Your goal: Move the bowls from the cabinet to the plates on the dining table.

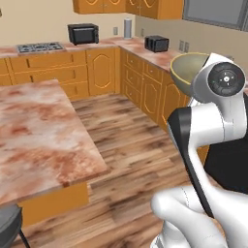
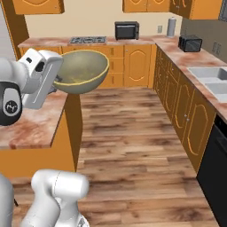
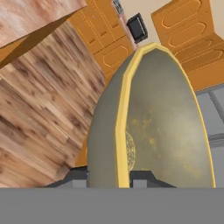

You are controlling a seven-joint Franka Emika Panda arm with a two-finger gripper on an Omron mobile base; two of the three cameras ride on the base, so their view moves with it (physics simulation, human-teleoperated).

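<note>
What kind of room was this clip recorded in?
A rendered home kitchen, by the look of it: a gas cooktop and a black microwave sit on the stone counter, a sink is set into the side run, and orange wood cabinets line the walls.

Dining table (image 1: 43,131): reddish-pink marbled top. Far counter (image 1: 72,47) carries microwave (image 1: 83,34), toaster (image 1: 156,43) (both dark), inset cooktop (image 1: 40,47).
</note>
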